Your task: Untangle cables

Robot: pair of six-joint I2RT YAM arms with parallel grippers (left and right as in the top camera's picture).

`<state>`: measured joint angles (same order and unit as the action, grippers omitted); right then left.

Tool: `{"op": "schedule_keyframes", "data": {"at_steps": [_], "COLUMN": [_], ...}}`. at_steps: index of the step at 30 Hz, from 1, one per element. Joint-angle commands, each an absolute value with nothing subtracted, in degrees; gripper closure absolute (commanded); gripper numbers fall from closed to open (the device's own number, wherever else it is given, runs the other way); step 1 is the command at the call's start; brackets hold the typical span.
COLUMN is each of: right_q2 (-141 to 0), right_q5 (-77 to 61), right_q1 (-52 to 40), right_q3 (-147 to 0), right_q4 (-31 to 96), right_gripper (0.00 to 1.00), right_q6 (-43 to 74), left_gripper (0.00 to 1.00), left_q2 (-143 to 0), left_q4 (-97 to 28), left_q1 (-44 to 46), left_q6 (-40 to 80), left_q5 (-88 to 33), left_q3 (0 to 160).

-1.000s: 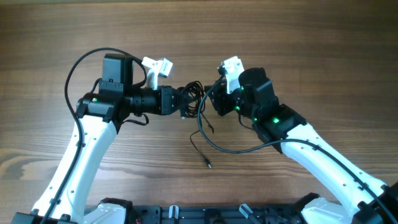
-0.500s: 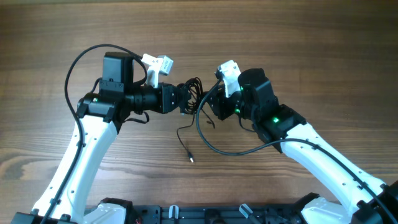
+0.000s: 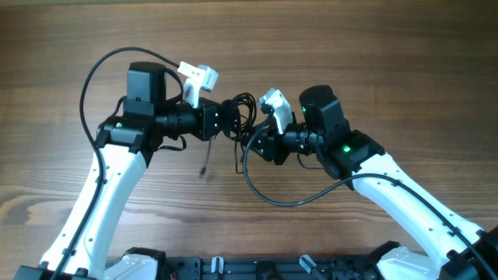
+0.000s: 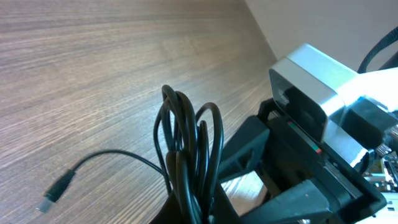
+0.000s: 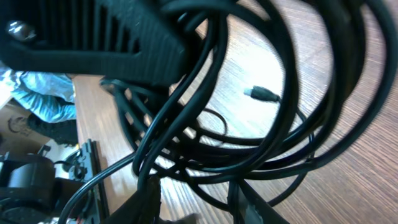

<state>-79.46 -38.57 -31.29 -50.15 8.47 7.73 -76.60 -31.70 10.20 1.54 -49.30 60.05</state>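
The cables (image 4: 186, 146) hung in a limp, light bundle of thin loops above the desk (image 3: 373, 47), between both arms. I judged them soft and springy, best taken by the gathered strands at the base. The left gripper (image 3: 232, 123) had its jaws pinched on the bundle's base. The right gripper (image 3: 255, 141) sat among the loops, and its jaws were partly open.

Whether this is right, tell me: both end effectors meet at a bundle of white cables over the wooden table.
Not quite. The cables are black, not white, as the overhead view shows. The rest holds: the left end effector and the right end effector meet at the bundle over the wooden table.
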Motion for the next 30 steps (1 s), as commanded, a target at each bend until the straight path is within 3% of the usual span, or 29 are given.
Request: {"op": "schedule_keyframes", "data": {"at_steps": [1, 3, 9, 14, 19, 25, 30], "right_q2": [-79.3, -79.3, -79.3, -79.3, -77.3, -79.1, -84.0], "right_q5": [-36.4, -25.1, -22.3, -28.4, -28.4, -37.9, -38.0], "right_q1": [-31.8, -31.0, -31.1, -31.3, -31.3, -31.3, -31.3], "right_q3": [-50.3, -50.3, -50.3, -50.3, -50.3, -50.2, -50.2], "right_q4": [7.8, 9.0, 1.2, 0.6, 0.8, 1.9, -0.3], "right_gripper": [0.55, 0.53, 0.53, 0.54, 0.63, 0.67, 0.69], "right_q6": [13.2, 18.3, 16.1, 13.3, 13.7, 25.1, 25.7], "left_gripper": [0.96, 0.96, 0.96, 0.96, 0.96, 0.96, 0.96], "left_q2": [-75.7, -75.7, -75.7, -75.7, -75.8, -75.7, -75.7], "left_q4": [-31.0, -31.0, -31.6, -31.9, -33.2, -33.2, -33.2], "left_q1": [8.2, 7.6, 7.6, 7.6, 7.6, 7.7, 7.7], "left_q6": [0.4, 0.4, 0.4, 0.4, 2.8, 5.0, 5.0], "left_q5": [-47.2, -47.2, -47.3, -48.3, -41.3, -40.7, -44.0], "left_q3": [60.4, 60.4, 60.4, 60.4, 60.4, 60.4, 60.4]}}
